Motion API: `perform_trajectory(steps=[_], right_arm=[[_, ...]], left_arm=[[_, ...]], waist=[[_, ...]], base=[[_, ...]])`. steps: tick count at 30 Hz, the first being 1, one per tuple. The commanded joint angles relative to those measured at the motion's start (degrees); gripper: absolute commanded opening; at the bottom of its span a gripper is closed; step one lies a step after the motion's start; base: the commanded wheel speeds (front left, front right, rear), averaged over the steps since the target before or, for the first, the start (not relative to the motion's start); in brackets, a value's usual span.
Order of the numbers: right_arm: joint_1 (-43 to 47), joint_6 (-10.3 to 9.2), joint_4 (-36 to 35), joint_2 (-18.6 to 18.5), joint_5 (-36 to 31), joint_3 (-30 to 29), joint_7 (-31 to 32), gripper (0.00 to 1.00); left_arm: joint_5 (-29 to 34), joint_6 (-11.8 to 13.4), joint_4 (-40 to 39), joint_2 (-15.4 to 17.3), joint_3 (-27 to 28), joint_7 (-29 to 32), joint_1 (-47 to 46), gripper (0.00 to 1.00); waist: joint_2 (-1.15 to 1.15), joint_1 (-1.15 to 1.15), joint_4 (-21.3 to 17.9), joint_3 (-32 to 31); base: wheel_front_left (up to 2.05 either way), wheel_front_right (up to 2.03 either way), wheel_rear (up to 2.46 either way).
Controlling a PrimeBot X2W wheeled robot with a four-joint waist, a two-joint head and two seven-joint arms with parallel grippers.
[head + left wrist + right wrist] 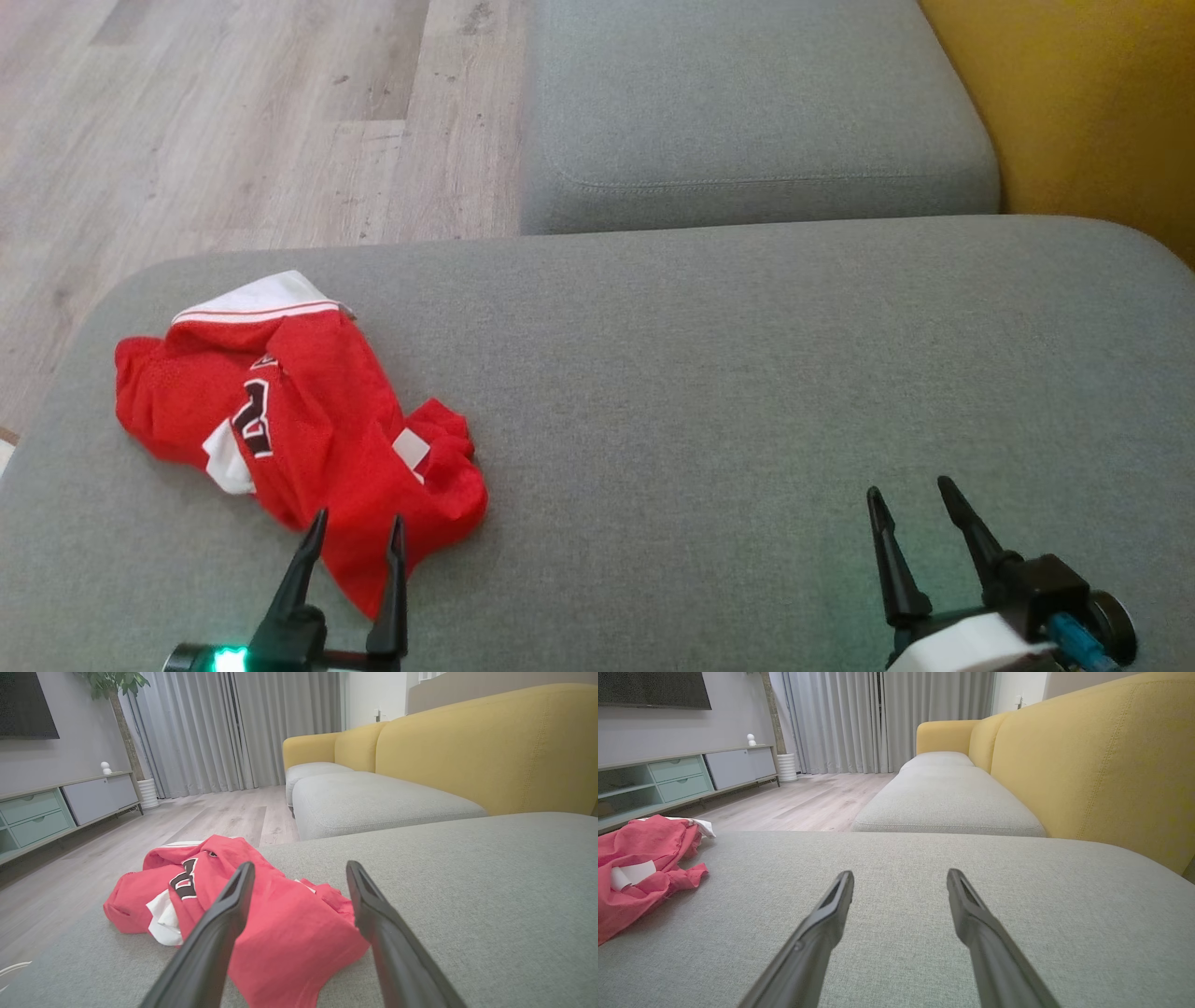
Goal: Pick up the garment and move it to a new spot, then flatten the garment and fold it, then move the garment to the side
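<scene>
Head view: 1 garment [308, 420], 2 pincers [360, 515] [907, 485]

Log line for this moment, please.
stage: pre-grasp | garment: crumpled, left on cushion | left gripper: open, at garment's near edge | right gripper: open, over cushion

A crumpled red garment [308, 420] lay on the grey cushion [700, 373], its near corner showing between the spread fingers of the left tool [360, 515]. The right tool [907, 485], fingers likewise apart, hung over bare cushion, the garment well off to its left.
</scene>
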Motion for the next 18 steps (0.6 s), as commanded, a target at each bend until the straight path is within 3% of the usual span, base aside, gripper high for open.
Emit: perform_trajectory(steps=[1, 11, 18], right_arm=[[-1.6, -0.04, -1.8, -0.6, -0.1, 1.5, -0.8, 1.0], [-1.3, -0.04, -2.0, -0.6, -0.4, 1.2, -0.8, 1.0], [-1.1, -0.04, -2.5, -0.6, -0.6, 1.7, -0.8, 1.0]], left_arm=[[0.4, -0.3, -1.5, 0.1, 2.0, -0.7, -2.0, 1.0], [0.6, -0.5, -1.0, -0.3, 2.5, -0.7, -2.1, 1.0], [1.2, 0.0, -1.4, -0.3, 2.8, -0.7, -2.3, 1.0]], waist=[[0.0, 0.0, 0.0, 0.0], [0.0, 0.0, 0.5, 0.2], [0.0, 0.0, 3.0, 1.2]], base=[[0.0, 0.0, 0.0], [0.0, 0.0, 0.0], [0.0, 0.0, 0.0]])
